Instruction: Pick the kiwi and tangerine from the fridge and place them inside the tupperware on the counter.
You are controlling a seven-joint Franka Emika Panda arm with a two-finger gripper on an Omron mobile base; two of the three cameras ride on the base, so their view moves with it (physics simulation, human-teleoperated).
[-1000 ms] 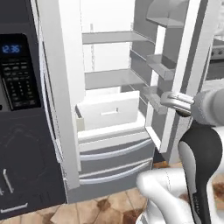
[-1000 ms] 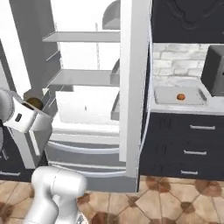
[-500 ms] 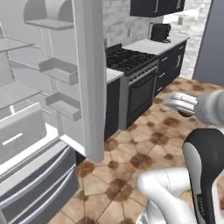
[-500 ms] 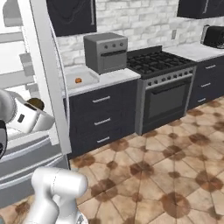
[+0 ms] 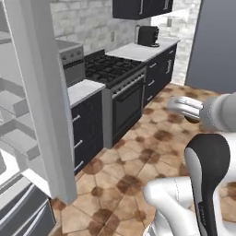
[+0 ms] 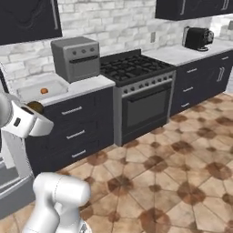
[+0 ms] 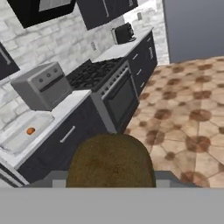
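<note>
My gripper (image 7: 111,180) is shut on the kiwi (image 7: 111,161), a brown-olive ball that looms at the bottom of the hand view. From the right base view the kiwi (image 6: 35,107) sticks out of the white hand, level with the counter (image 6: 88,84) edge. The tangerine (image 6: 44,90) lies inside the grey tupperware (image 6: 25,92) on the counter, left of a grey oven box. Through the hand camera the tangerine (image 7: 30,130) and tupperware (image 7: 15,141) lie far to the left. The fridge (image 5: 34,97) stands open at the left, its door edge close by.
A grey countertop oven (image 6: 76,58) stands right of the tupperware. A black stove (image 6: 133,68) follows, then more counter with a black appliance (image 6: 197,37). Brown tiled floor (image 6: 182,173) spreads wide in front of the cabinets.
The whole picture has swung from the open fridge to the counter and stove, so the base has turned. The kiwi stays in my shut gripper.
</note>
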